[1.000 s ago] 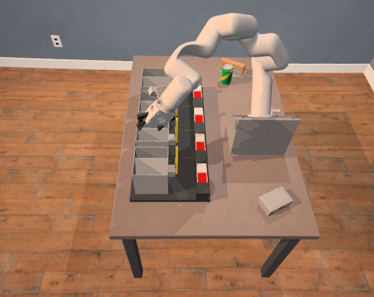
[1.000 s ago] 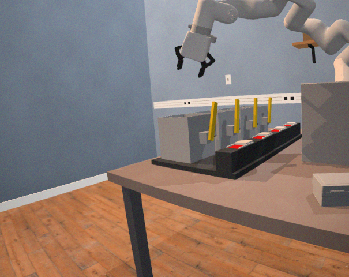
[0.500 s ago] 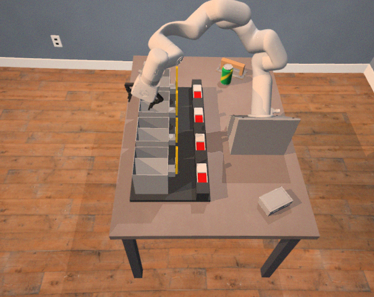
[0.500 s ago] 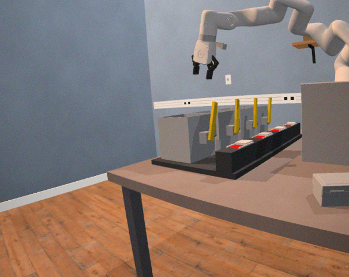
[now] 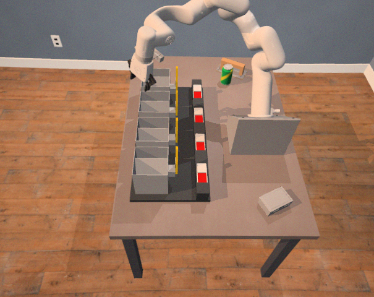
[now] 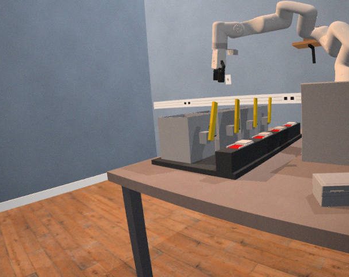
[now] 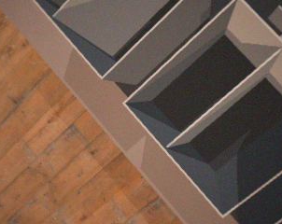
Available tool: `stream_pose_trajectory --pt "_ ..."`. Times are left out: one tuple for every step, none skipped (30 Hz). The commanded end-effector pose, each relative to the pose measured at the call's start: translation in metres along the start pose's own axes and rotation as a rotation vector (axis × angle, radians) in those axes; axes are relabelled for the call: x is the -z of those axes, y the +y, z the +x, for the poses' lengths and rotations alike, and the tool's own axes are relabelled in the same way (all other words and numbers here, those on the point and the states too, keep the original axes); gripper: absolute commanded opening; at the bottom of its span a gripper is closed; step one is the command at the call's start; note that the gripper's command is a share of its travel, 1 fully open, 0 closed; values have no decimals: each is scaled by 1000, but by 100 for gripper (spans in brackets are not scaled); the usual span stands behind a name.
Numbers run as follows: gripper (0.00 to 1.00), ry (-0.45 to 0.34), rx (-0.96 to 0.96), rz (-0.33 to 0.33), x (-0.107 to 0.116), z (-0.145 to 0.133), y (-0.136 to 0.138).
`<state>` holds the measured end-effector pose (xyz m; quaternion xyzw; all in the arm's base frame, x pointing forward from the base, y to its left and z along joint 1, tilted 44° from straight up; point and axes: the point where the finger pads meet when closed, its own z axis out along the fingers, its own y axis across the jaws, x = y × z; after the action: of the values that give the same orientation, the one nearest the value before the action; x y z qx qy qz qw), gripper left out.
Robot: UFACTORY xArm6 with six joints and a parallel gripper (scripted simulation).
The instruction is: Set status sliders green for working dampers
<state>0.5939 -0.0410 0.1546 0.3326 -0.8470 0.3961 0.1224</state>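
Four grey open-topped dampers point(image 5: 150, 184) point(image 6: 172, 138) stand in a row, each behind its own slider. In the wrist view a thin blade point(image 7: 255, 78) crosses one duct. The nearest yellow lever point(image 5: 176, 159) point(image 6: 212, 120) leans slightly; the other levers, including the second one point(image 6: 236, 116), look upright. All four sliders show red: nearest window point(image 5: 201, 177) point(image 6: 236, 146), second point(image 5: 200, 146), third point(image 5: 198, 119), farthest point(image 5: 197, 94). Their white covers, such as the nearest cover point(image 5: 201, 167), sit at the back end. My gripper point(image 5: 140, 82) point(image 6: 218, 79) is open and empty, high above the dampers' far end.
The dark base point(image 5: 183, 193) point(image 6: 183, 167) carries dampers and sliders. A green can point(image 5: 225, 75) and an orange-topped object point(image 5: 232, 64) stand at the back right. A grey upright panel is in front of the arm's base. A grey box point(image 5: 275, 199) point(image 6: 338, 190) lies at the front right.
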Motion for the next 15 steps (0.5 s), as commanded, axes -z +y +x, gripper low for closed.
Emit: stream_pose_trajectory --pt "100 13 -148 -30 -6 33 -24" --pt "100 19 -186 -38 -8 42 -29" --pt "100 25 -224 -46 -10 51 -34" --pt "100 32 -263 -54 -12 60 -40" --pt "100 38 -302 -62 -14 70 -44" --pt "100 45 -341 -70 -16 79 -49" --pt "100 52 -380 -78 -18 89 -54" --pt "100 60 -419 -85 -20 98 -58" --pt "100 67 -458 -92 -22 108 -62" --pt "100 67 -458 -92 -22 108 -62" --pt "100 67 -458 -92 -22 108 -62" --pt "100 89 -568 -111 -27 135 -73" --pt "100 94 -593 -116 -28 141 -75" --pt "100 98 -612 -119 -29 146 -76" --pt "100 104 -644 -124 -30 154 -79"
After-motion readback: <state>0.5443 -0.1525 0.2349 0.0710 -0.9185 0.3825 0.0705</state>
